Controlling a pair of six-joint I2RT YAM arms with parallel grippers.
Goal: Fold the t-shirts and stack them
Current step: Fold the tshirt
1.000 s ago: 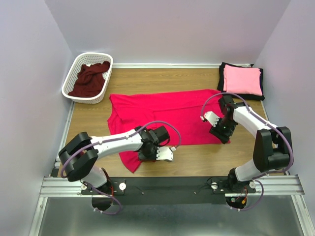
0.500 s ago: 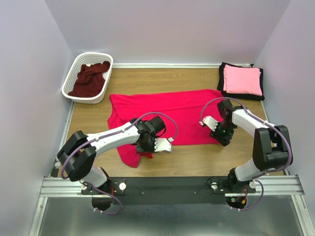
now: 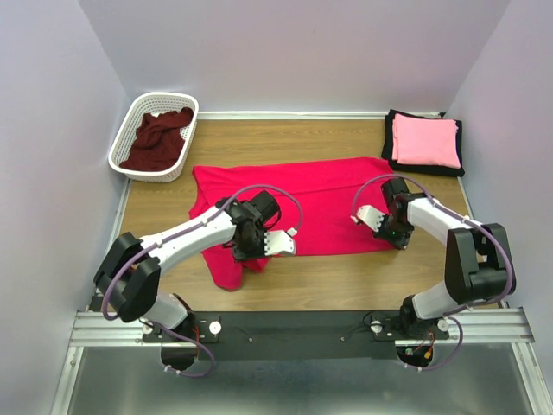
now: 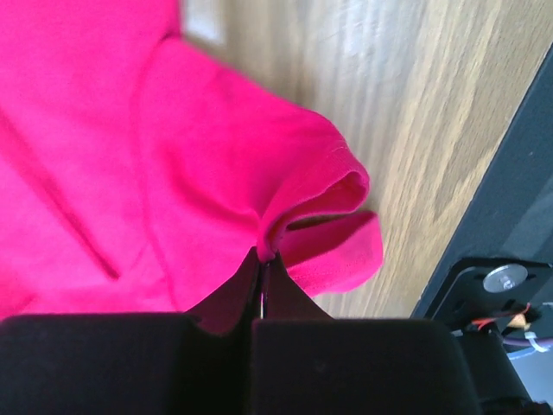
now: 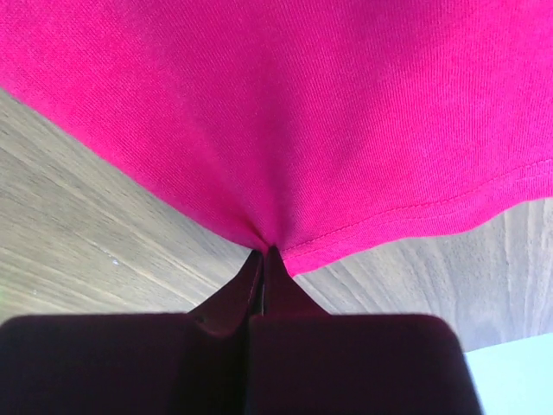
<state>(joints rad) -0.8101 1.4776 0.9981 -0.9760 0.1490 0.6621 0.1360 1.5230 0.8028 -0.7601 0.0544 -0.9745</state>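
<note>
The right gripper [image 5: 264,252] has just pinched shut on the red shirt [image 3: 320,194] at its near edge, the left gripper [image 4: 262,256] grips it too, so folding can start.

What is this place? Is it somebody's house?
Probably a robot lab booth, not a house: plain walls box in a wooden table, and two arms are bolted to a metal rail.

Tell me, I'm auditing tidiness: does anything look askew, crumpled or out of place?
The dark maroon fabric t-shirt lies crumpled in the white plastic lattice basket, and the bright crimson-red fabric t-shirt is bunched at its near-left corner.
</note>
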